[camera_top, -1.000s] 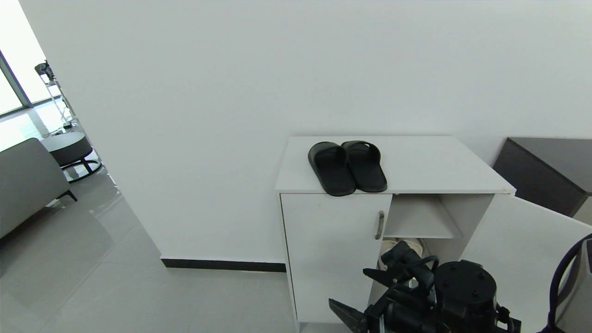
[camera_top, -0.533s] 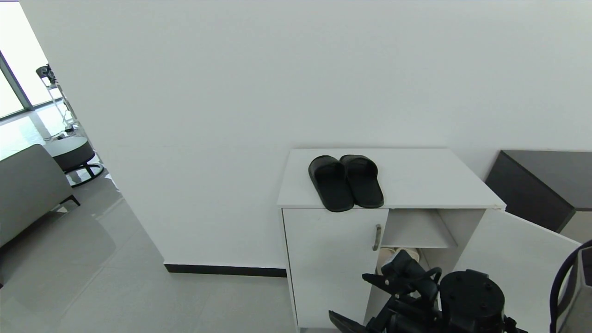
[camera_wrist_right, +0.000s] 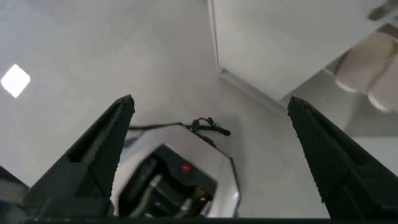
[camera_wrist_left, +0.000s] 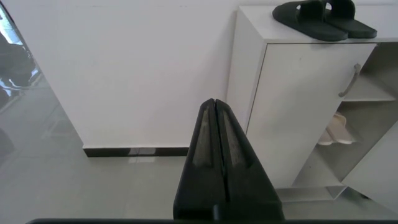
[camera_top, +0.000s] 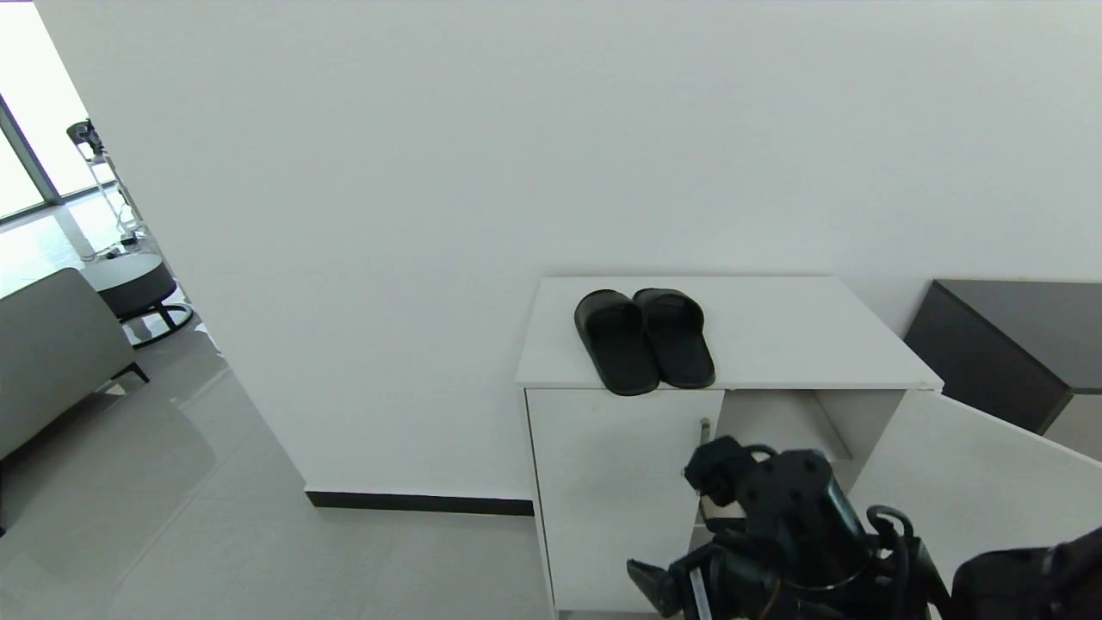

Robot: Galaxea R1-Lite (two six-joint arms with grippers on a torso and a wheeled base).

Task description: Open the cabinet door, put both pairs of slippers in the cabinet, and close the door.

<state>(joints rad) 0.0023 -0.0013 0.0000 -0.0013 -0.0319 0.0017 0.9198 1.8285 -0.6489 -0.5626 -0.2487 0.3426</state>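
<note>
A pair of black slippers (camera_top: 646,339) lies on top of the white cabinet (camera_top: 801,331), above its closed left door (camera_top: 616,491) and handle (camera_top: 704,428). The right door (camera_top: 981,482) stands swung open. A beige pair (camera_wrist_left: 339,129) rests on the lower shelf inside; the right wrist view shows this beige pair (camera_wrist_right: 373,65) too. My right arm (camera_top: 792,508) is raised in front of the opening, and its gripper (camera_wrist_right: 210,102) is open, pointing down at the floor with nothing between its fingers. My left gripper (camera_wrist_left: 214,112) is shut and empty, low and left of the cabinet.
A dark cabinet (camera_top: 1007,344) stands to the right of the open door. A grey sofa (camera_top: 52,344) and a round table (camera_top: 129,280) are far left. Bare tiled floor (camera_top: 215,534) spreads left of the cabinet, below the white wall.
The head camera first tilted, shifting the whole picture down. Since then my right arm has lifted in front of the cabinet opening, hiding the beige slippers in the head view.
</note>
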